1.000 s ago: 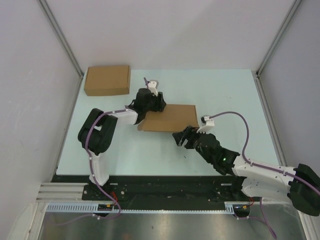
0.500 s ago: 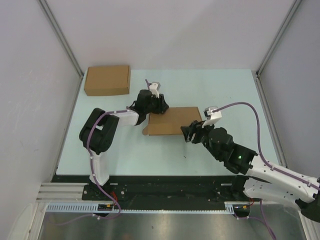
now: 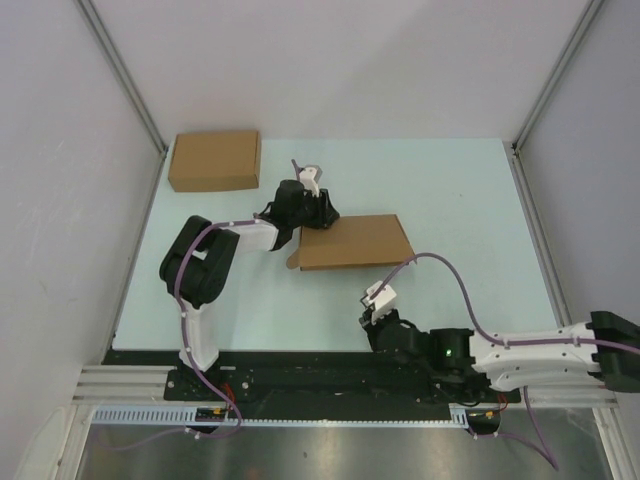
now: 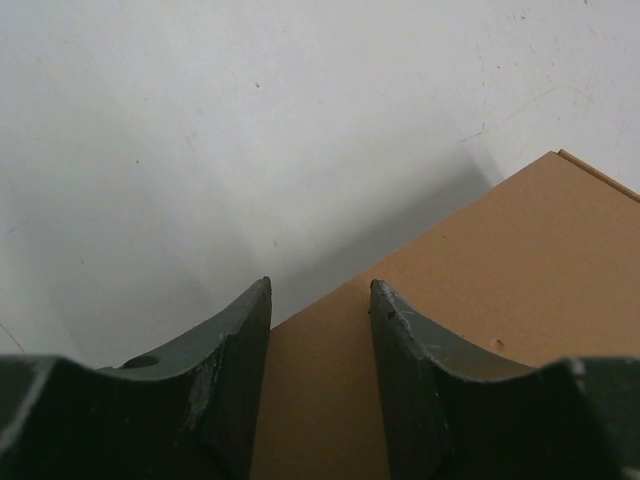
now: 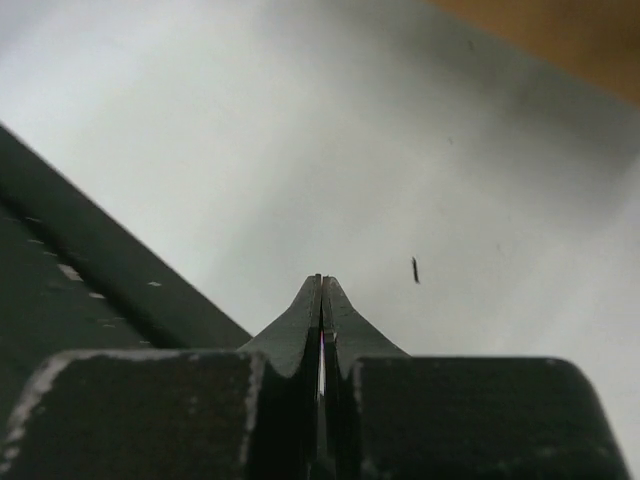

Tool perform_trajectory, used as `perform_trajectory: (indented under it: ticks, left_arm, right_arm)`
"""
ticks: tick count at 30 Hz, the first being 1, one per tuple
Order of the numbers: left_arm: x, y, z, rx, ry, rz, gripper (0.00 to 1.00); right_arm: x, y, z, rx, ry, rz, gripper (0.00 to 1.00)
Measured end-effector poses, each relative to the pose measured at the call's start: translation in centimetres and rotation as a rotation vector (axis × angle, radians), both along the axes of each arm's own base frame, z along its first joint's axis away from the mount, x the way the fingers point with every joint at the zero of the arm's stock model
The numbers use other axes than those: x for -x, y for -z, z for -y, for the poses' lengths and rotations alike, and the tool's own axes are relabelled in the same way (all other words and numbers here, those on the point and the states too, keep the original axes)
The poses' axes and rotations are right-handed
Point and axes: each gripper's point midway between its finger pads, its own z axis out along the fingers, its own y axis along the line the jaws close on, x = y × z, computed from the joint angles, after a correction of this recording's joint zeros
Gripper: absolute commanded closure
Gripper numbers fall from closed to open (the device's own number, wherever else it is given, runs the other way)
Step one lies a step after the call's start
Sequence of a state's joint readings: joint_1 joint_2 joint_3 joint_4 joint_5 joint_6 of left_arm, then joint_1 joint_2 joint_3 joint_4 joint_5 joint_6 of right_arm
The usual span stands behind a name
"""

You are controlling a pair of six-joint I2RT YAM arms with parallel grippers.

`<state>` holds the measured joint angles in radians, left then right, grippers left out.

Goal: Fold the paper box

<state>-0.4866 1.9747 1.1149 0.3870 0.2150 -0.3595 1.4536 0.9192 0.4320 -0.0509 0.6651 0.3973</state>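
Note:
The paper box (image 3: 352,242) lies flat and brown in the middle of the table, turned a little askew; its top fills the lower right of the left wrist view (image 4: 520,300). My left gripper (image 3: 311,221) is at its far left corner. Its jaws (image 4: 320,285) stand apart over that corner, with cardboard showing between the fingers and no flap clamped. My right gripper (image 3: 369,318) is low near the table's front edge, well clear of the box. It is shut (image 5: 322,280) with nothing in it. A blurred strip of the box (image 5: 560,30) shows at the top right of that view.
A second flat brown cardboard box (image 3: 214,160) lies at the far left corner of the table. A black rail (image 3: 300,368) runs along the near edge, just on the near side of my right gripper (image 5: 90,300). Grey walls close in the left, back and right sides.
My right arm pulled back from the box's right end to the near edge and its jaws shut. The box slid and turned slightly to the right. The left gripper barely shifted.

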Motion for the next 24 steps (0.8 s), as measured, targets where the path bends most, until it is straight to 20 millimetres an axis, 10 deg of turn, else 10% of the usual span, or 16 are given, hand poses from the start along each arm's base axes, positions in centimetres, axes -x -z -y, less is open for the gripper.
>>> perform_trajectory:
  ticks: [11, 24]
  left_arm:
    - [0.4, 0.1, 0.3, 0.014, 0.019, -0.014, 0.5]
    - [2.8, 0.5, 0.2, -0.009, 0.073, -0.098, 0.45]
  right_arm:
    - [-7.7, 4.6, 1.0, 0.04, 0.278, 0.011, 1.0]
    - [-14.1, -0.3, -1.1, -0.066, 0.36, 0.082, 1.0]
